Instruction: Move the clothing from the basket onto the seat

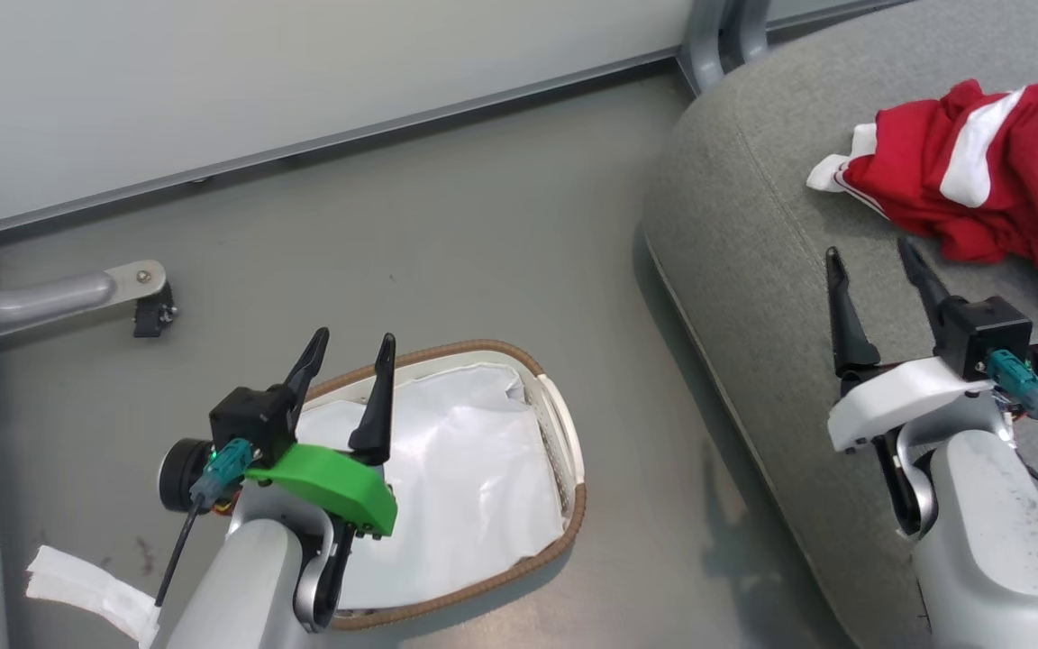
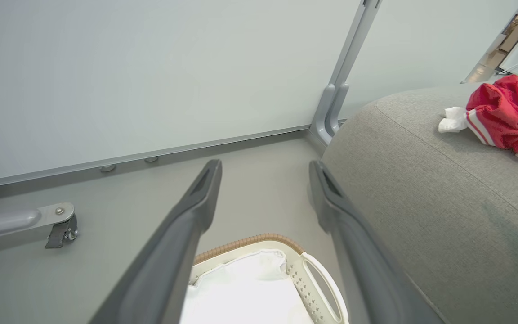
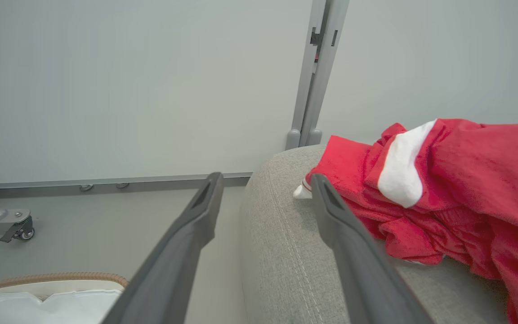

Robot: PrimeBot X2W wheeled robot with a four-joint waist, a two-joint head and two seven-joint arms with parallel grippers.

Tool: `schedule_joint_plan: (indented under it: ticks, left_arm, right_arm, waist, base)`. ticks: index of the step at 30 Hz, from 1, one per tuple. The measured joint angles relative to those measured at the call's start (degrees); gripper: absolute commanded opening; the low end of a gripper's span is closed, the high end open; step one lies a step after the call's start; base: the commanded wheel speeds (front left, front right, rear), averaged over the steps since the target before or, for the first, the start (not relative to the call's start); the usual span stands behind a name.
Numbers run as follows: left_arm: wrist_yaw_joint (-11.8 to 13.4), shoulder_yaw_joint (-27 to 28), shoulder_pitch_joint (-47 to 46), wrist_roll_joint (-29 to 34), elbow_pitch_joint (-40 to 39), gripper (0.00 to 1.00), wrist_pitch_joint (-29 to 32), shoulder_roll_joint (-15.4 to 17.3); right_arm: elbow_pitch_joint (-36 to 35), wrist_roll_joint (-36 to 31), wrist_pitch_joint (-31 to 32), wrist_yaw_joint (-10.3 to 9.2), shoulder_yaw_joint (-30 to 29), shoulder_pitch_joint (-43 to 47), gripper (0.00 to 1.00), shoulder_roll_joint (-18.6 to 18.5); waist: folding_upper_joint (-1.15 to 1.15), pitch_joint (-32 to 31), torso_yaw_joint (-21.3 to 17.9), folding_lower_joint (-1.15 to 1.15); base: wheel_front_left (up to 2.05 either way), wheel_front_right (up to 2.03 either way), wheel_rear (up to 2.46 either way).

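Head view: the clothing [image 1: 997, 171] is seen as a crumpled red heap with white stripes and a white cuff, lying on the far right part of the seat [image 1: 753, 234]. The seat is a grey woven cushion with a rounded edge and a stitched seam. The right claw [image 1: 869, 248] is held above the seat, just beside the near edge of the heap. Its 2 dark fingers are spread wide and point toward the far side, and no contact with the fabric is seen.

The left claw [image 1: 353, 337] is held above the left part of the basket [image 1: 483, 347], also spread wide, with its fingers pointing far. The basket stands on the grey floor [image 1: 447, 225] to the left of the seat, near it but apart from it. A crumpled white liner [image 1: 474, 478] is seen inside the basket. Its brown woven rim and 1 white handle on the right side are visible.

In the left wrist view, floor and the pale wall panel [image 1: 213, 72] are seen between the 2 fingers. In the right wrist view, the rounded edge of the seat is seen between them.

A caster foot [image 1: 151, 311] on a grey metal leg is seen at the far left. A folded white strip [image 1: 91, 590] lies on the floor at the near left.
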Motion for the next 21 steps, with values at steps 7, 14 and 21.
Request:
schedule_joint_plan:
  ticks: [7, 14, 21]
  left_arm:
    - [0.0, 8.7, 4.4, 3.7, 0.1, 1.00, 0.0, -0.9]
    - [0.0, 15.3, 9.9, 6.7, -0.7, 1.00, 0.0, -1.5]
    - [-0.2, 19.7, 15.2, 8.3, -3.0, 1.00, 0.0, -2.1]
  right_arm:
    - [1.0, 1.5, 0.0, 0.00, 3.9, 1.6, 1.00, 1.2]
    - [1.7, 2.6, 0.0, 0.00, 4.8, 5.2, 1.00, 1.6]
    - [1.8, 4.6, 0.0, 0.00, 5.7, 9.0, 1.00, 1.7]
  waist:
    - [0.00, -3.5, 3.3, 0.00]
    - [0.00, -7.1, 5.9, 0.00]
    - [0.00, -9.4, 8.2, 0.00]
  base:
    - [0.00, 0.00, 0.00]
    - [0.00, 0.00, 0.00]
    - [0.00, 0.00, 0.00]
